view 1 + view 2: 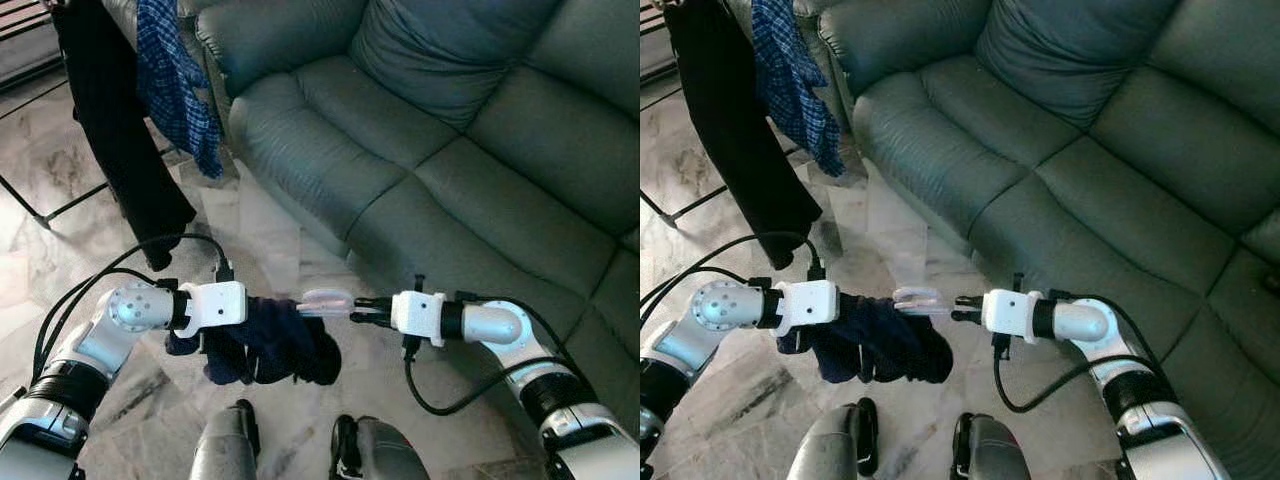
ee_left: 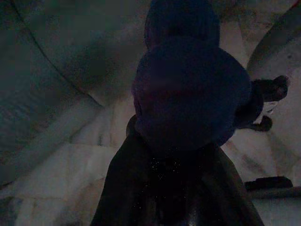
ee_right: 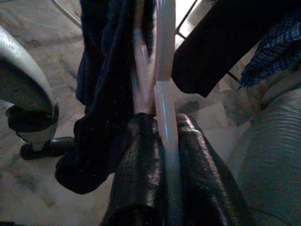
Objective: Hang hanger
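- Marble floor before a green sofa.
- Right end effector pinches the pale hanger.
- Left end effector grips a navy cloth draped on it.

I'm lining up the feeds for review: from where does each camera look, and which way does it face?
Left eye: head, looking down at the sofa; both arms, left tool, right tool.
Right eye: same scene, shifted sideways.
Left wrist: along its fingers, at the dark cloth.
Right wrist: along its fingers, clamping the pale hanger.
Shared: wrists and eyes both show cloth.
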### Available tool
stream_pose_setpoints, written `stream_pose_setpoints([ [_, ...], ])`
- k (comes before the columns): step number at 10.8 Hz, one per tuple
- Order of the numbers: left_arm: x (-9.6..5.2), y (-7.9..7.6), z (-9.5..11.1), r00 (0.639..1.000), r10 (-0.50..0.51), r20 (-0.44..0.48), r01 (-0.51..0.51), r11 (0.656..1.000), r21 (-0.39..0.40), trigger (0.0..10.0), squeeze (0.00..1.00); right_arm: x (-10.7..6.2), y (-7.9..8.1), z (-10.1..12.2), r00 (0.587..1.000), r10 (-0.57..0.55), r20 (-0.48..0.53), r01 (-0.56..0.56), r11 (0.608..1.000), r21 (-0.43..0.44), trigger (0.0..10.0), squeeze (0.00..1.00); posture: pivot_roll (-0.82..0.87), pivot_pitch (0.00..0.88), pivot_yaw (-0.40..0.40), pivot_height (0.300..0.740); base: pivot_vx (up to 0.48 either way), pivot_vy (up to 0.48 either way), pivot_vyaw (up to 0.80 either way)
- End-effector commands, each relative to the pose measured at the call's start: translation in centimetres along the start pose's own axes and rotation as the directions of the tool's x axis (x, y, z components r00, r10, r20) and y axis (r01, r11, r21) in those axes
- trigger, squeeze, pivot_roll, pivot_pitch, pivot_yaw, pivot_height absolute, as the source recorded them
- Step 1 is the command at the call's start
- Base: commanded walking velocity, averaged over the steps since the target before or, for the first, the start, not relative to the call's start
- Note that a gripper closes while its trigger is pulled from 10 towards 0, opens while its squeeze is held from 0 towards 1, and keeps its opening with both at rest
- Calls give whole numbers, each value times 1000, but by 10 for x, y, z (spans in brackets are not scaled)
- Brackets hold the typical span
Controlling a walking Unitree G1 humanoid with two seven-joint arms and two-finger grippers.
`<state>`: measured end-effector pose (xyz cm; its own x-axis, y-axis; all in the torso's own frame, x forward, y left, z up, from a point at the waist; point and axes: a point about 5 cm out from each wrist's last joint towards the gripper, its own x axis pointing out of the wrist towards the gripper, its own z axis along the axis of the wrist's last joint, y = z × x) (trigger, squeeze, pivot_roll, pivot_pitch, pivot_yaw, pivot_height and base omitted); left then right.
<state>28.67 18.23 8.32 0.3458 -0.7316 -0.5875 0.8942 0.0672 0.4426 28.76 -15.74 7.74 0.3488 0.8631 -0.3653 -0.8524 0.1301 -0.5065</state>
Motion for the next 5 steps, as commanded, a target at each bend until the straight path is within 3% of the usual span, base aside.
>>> stream_pose_setpoints([
  [1,4,-5,-1,1000,13,9,-13,1000,8,0,0,0,-9,5,999,-27,20,28,999,-31,10000,1000,55,151,-57,740,0,0,0],
  [2,6,1,4,997,69,46,-70,997,13,0,0,0,-16,6,998,-63,14,64,997,-49,10000,1000,56,150,-63,740,0,0,0],
  [3,6,1,-1,996,85,25,-85,996,-12,0,0,-4,-24,5,996,-92,-17,90,993,-79,10000,1000,53,149,-67,740,0,0,0],
  [5,6,-1,-12,985,172,-18,-172,974,-146,0,0,-20,-51,1,966,-233,-109,219,968,-125,10000,1000,45,147,-75,740,0,0,0],
])
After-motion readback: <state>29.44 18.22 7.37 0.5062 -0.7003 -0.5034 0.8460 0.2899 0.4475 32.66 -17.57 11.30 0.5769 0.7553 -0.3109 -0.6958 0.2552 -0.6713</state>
